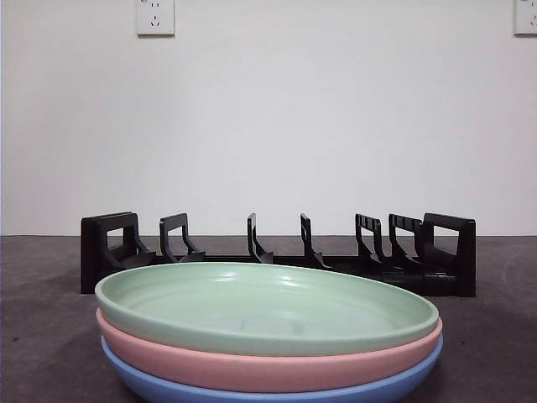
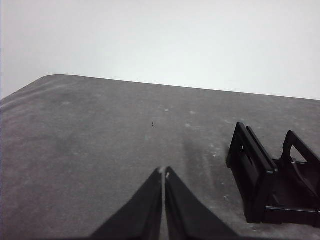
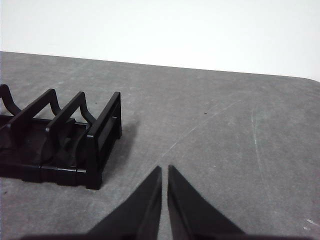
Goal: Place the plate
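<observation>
Only the front view shows the green plate [image 1: 267, 306] — stacked on pink [image 1: 252, 363] and blue [image 1: 277, 392] ones before the black rack [image 1: 277, 252]; both wrist views show left gripper [image 2: 163, 172] and right gripper [image 3: 164, 168] pressed together over grey table [image 2: 90, 145] — white wall [image 1: 268, 117] behind.

Front view: three plates stacked low centre of frame, top plate [image 1: 267, 306] on middle plate [image 1: 252, 363], that on bottom plate [image 1: 277, 390], all on bench [image 1: 42, 336]. Behind stack, mid-frame, rack [image 1: 277, 252] running left to right across bench, wider than stack, empty slots. Wall behind w/ outlet [image 1: 155, 17] upper left, second outlet [image 1: 525, 17] upper right edge. Left wrist view: rack end at lower right of frame, left claw [image 2: 163, 172] bottom centre, apart from rack. Right wrist view: rack end at left of frame, right claw [image 3: 164, 169] bottom centre, near it, not touching.
</observation>
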Tool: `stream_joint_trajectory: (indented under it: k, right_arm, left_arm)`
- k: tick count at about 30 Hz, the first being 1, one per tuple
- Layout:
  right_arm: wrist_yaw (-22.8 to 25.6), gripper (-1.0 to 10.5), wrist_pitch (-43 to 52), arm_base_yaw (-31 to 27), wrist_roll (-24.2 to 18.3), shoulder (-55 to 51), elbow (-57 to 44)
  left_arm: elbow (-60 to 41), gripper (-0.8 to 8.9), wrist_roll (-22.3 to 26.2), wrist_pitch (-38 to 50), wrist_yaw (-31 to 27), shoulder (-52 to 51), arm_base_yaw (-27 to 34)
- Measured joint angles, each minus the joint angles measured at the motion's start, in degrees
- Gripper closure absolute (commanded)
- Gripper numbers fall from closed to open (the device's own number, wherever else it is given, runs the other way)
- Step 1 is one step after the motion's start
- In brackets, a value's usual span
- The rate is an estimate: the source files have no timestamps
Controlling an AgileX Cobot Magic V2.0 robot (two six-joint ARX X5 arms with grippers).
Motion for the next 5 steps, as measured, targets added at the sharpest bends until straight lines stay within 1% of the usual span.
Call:
stream_joint_trajectory:
  k: [5]
  right_arm:
    - [0.00, 9.3, 0.00, 0.00, 0.00, 0.00, 0.00]
  left_arm:
    - [0.00, 8.06, 0.00, -0.02, 0.00, 0.00, 0.00]
